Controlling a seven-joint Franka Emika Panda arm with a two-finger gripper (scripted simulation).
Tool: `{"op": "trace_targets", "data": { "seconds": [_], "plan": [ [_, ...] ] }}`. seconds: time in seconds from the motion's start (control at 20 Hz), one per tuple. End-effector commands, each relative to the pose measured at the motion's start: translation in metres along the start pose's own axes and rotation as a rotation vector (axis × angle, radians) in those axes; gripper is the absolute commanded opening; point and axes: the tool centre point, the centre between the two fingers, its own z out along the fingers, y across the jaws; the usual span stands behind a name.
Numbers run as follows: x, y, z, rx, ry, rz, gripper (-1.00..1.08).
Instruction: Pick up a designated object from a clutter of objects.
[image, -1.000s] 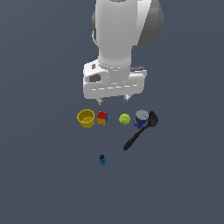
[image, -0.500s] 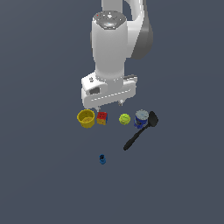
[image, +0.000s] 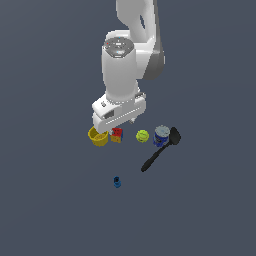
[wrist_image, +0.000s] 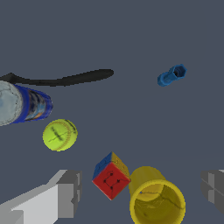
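The designated cube, with red, blue and yellow faces, lies on the grey floor between the yellow cup and the yellow-green ball. My gripper hangs well above the cube and cup, jaws open and empty. In the wrist view the cube sits beside the cup, both between my spread fingers; my gripper's midpoint falls over the cup's near edge. The ball lies further off.
A blue can stands at the exterior view's right of the ball, with a black spatula lying against it. A tiny blue cylinder lies apart, nearer the camera. In the wrist view the can, spatula and cylinder lie beyond the cube.
The arm has come down and a little toward the exterior view's left, bringing the open gripper nearer the cube and cup, but still well above them. The objects have not moved.
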Motion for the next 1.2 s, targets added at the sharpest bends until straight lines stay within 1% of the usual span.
{"op": "trace_targets", "data": {
  "seconds": [0.0, 0.55, 1.15],
  "plan": [
    [-0.006, 0.000, 0.011, 0.000, 0.001, -0.059, 1.00],
    [-0.034, -0.002, 0.058, 0.001, 0.004, -0.313, 1.00],
    [-0.068, -0.012, 0.102, 0.002, 0.011, -0.586, 1.00]
  ]
}}
